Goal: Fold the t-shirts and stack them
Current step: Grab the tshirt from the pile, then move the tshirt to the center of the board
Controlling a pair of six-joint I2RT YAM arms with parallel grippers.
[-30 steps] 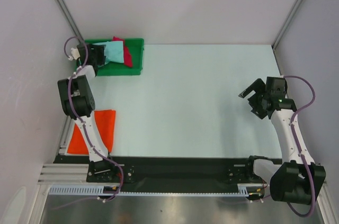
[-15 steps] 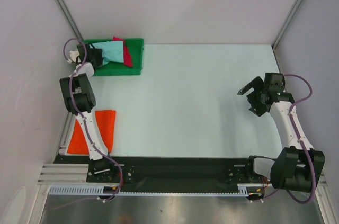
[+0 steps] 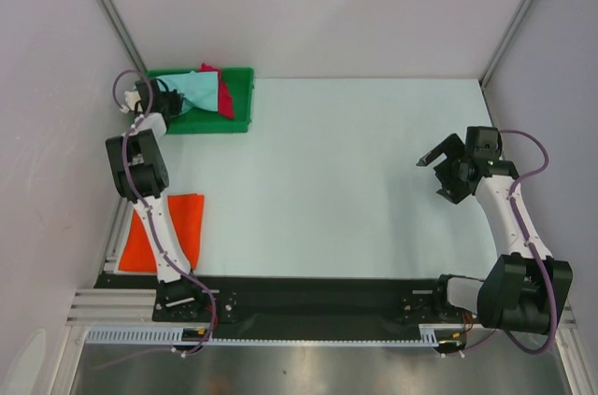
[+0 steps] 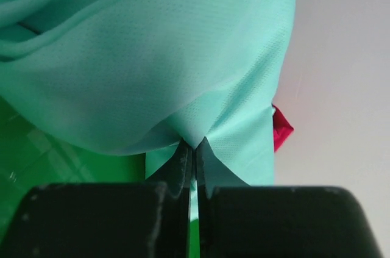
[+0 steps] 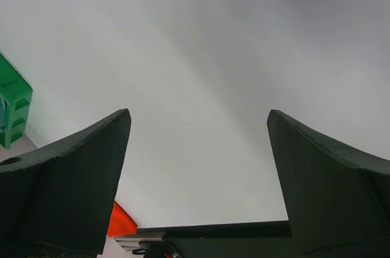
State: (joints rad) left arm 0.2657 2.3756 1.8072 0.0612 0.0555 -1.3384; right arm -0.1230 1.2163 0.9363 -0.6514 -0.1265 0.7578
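Observation:
A mint green t-shirt (image 3: 198,91) lies bunched in the green tray (image 3: 239,87) at the back left, with a crimson red t-shirt (image 3: 223,98) partly under it. My left gripper (image 3: 172,102) sits at the tray's left end, shut on a pinch of the mint green t-shirt (image 4: 183,69); the cloth rises out of the closed fingertips (image 4: 183,155). A sliver of the red t-shirt (image 4: 280,129) shows at the right. The bright orange t-shirt (image 3: 182,227) lies flat near the left arm's base. My right gripper (image 3: 441,163) hovers open and empty over the table's right side.
The pale table (image 3: 346,180) spreads between both arms. White walls with metal corner posts (image 3: 107,7) enclose the space. A black rail (image 3: 318,302) runs along the near edge. In the right wrist view I see the tray's corner (image 5: 12,108) and an orange tip (image 5: 119,221).
My left gripper has shut on the mint green t-shirt at the tray's left end. The right arm shifted slightly toward the back, then held still, staying open.

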